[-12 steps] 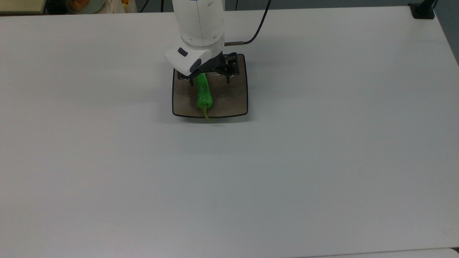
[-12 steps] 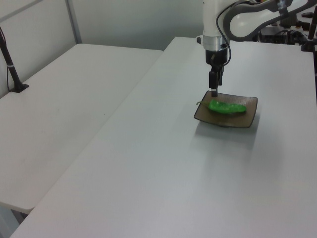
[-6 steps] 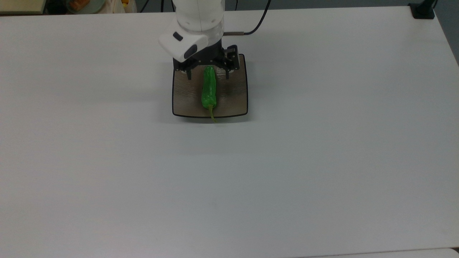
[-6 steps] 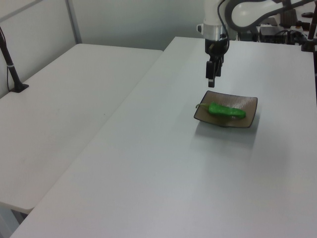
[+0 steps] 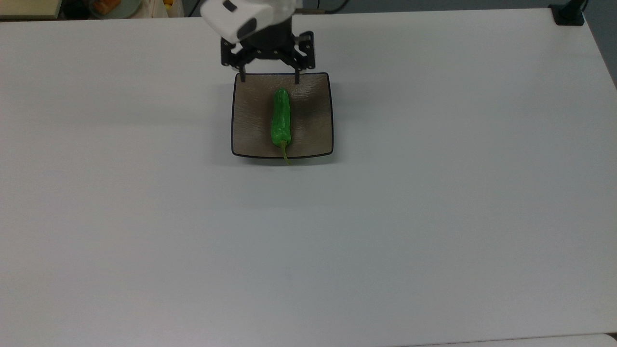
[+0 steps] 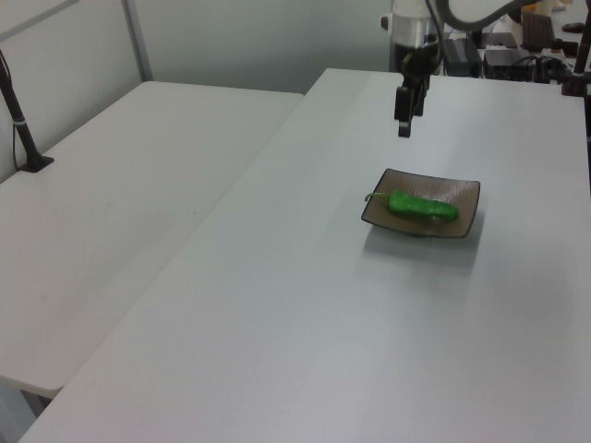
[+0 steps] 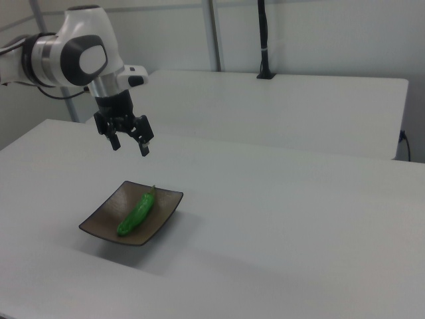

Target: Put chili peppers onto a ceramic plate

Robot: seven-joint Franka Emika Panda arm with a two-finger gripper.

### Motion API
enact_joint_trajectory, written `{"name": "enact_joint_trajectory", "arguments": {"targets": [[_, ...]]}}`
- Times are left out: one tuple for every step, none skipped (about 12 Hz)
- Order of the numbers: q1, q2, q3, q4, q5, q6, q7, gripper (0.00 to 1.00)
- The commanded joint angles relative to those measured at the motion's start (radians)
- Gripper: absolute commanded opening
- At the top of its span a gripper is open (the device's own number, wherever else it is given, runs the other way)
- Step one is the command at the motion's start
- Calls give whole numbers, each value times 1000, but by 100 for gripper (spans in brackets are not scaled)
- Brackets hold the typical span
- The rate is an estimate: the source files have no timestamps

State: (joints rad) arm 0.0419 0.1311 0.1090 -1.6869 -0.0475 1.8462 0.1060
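A bright green chili pepper point(image 5: 280, 119) lies flat along the middle of the square brown-grey ceramic plate point(image 5: 250, 125), its thin stem reaching the plate's near rim in the top view. The same pepper point(image 6: 422, 205) rests on the plate point(image 6: 462, 198) in the left view, and the pepper point(image 7: 136, 212) on the plate point(image 7: 103, 219) in the right view. My gripper point(image 5: 269, 78) hangs open and empty above the plate's far edge, well clear of the pepper. The gripper point(image 7: 129, 147) hovers high over the plate in the right view, and the gripper point(image 6: 404, 129) stands above and behind the plate in the left view.
The plate sits on a wide white table point(image 5: 385, 217). A second white table point(image 6: 120, 203) stands beside it with a black post point(image 6: 20, 120) clamped to it. A black clamp base point(image 5: 569, 14) sits at the top view's far right corner.
The gripper was already open as the pepper settled straight on the plate. It then rose and drew back toward the plate's far edge, staying open.
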Motion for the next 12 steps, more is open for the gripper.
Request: {"name": "enact_joint_trajectory", "arguments": {"targets": [[30,-108,-58,-81,21,-15,-34,100],[29,-123,-64,-92,24,-15,-55,100],[30,-136,-81,-97,37,-16,-71,100],[33,-149,-98,-103,60,-16,-87,100],[50,-171,-124,-112,84,-18,-121,100],[56,-176,-135,-119,86,-19,-132,100],[56,-179,-135,-119,86,-25,-134,100],[56,-177,-135,-119,86,-30,-135,100],[56,-176,-135,-119,86,-30,-137,100],[56,-174,-137,-119,86,-30,-137,100],[56,-173,-137,-119,86,-30,-137,100],[58,-171,-137,-116,84,-27,-137,100]]}}
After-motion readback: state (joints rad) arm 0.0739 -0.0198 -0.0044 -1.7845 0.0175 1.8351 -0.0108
